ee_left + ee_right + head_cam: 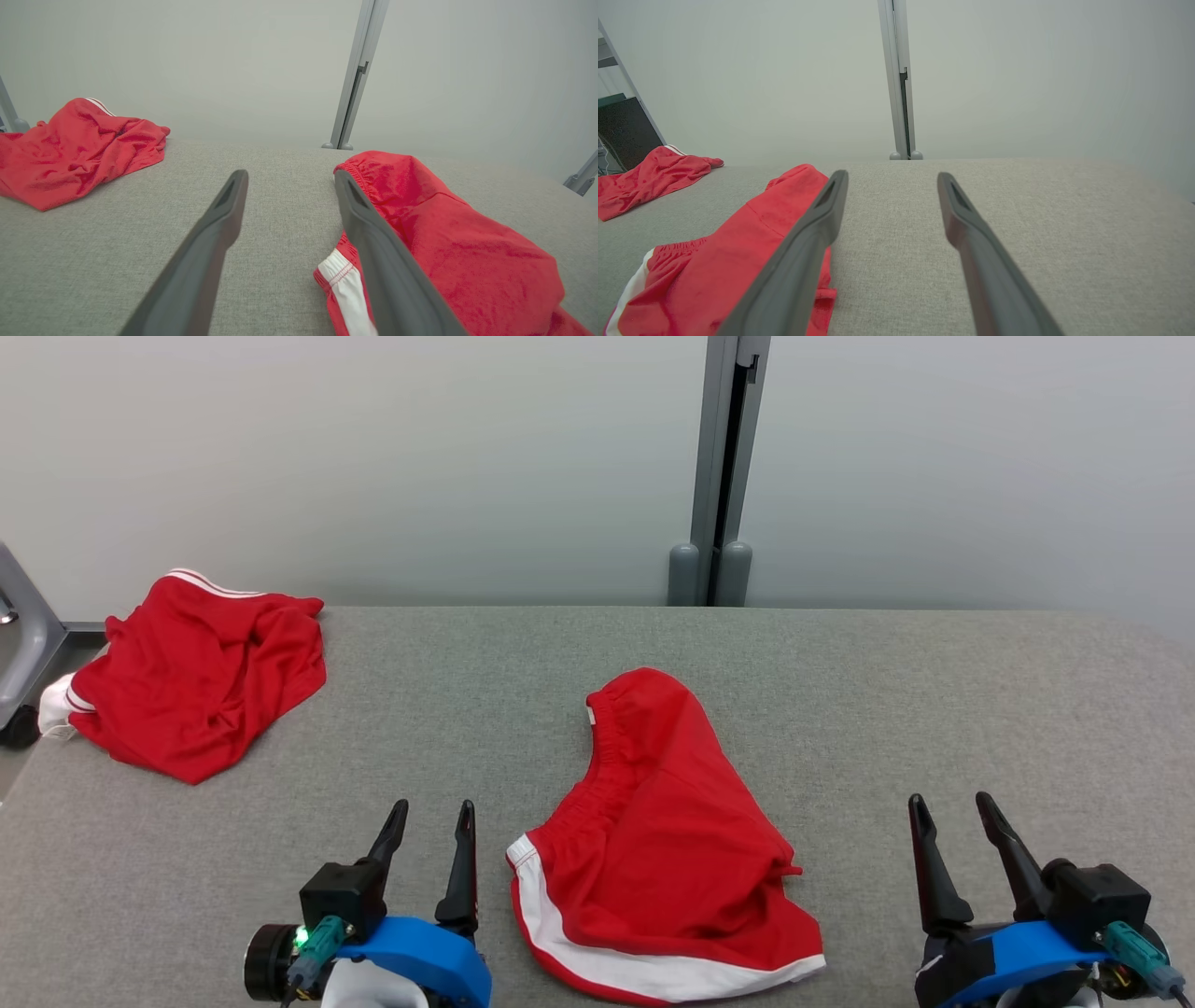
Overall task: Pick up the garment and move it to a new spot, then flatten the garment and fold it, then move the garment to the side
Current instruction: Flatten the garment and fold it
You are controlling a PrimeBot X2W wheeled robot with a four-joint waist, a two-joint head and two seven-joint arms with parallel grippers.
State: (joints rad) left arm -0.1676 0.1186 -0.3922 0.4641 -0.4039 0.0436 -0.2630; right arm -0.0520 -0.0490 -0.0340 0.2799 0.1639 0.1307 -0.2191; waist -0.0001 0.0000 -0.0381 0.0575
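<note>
Both pairs of my fingers stand spread wide with nothing between them; my left gripper [433,805] sits low, just beside the left side of the red shorts [663,840]; my right gripper [949,798] is farther off on their other side; both point toward the table's [934,709] far edge.

The shorts lie crumpled midway between the left and right edges, toward the near edge, with the gathered waistband along their left side and the white-trimmed hem nearest me. I take the pick-up as not yet begun. To do it well I would bring one pair of fingers onto the waistband and the other onto the far right of the cloth; pinch a real fold rather than skim the top layer; and lift both together, high enough that nothing drags on the rough grey cover (thin slick fabric slips easily).

A second red garment [196,672] lies at the far left corner; part of it droops over the left edge, so its full shape is lost. The shorts' near hem is clipped at the bottom of the head view; how many layers are doubled under I cannot tell; in the left wrist view my own finger covers part of the waistband.
</note>
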